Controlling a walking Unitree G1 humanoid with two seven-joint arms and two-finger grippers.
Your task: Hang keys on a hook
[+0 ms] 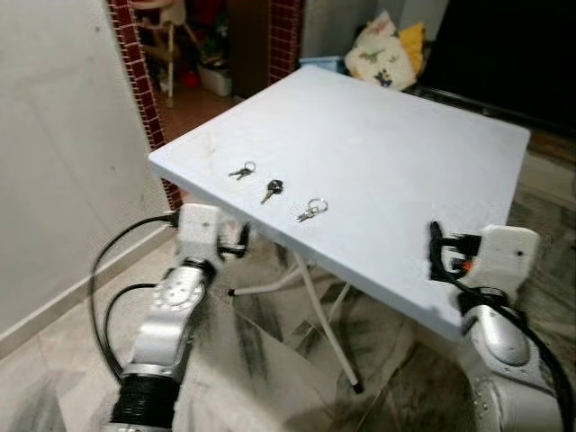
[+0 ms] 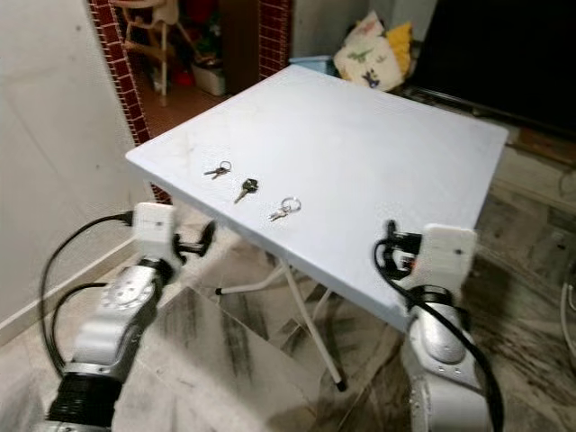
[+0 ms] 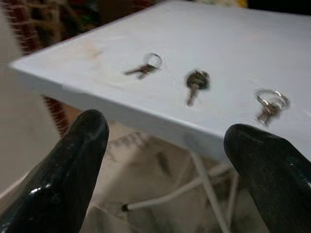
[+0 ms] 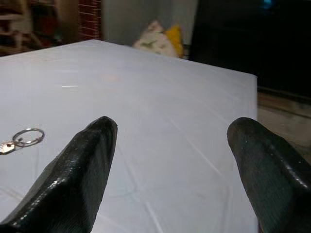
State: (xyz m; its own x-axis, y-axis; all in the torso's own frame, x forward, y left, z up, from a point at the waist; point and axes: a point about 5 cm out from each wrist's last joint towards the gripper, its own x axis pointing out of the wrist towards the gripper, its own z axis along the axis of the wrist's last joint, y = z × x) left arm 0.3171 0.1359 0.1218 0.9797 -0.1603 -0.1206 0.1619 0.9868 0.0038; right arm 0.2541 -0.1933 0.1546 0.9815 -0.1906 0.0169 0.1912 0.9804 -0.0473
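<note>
Well ahead of the left gripper (image 3: 160,141), three sets of keys lie in a row on the white table (image 1: 405,162): a ringed pair (image 1: 242,170), a dark-headed key (image 1: 273,189) and a ringed bunch (image 1: 312,210). That gripper hovers just off the table's near edge, above the level of the top, fingers spread wide, holding nothing. The right gripper (image 4: 170,160) hovers above the tabletop well to the right of the ringed bunch, likewise wide open and empty.

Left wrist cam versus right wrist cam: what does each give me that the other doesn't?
Left wrist view: the table's near edge, its legs beneath, the left key and the middle key. Right wrist view: the cushions past the far edge. Both: the white tabletop and the right key on its ring.
</note>
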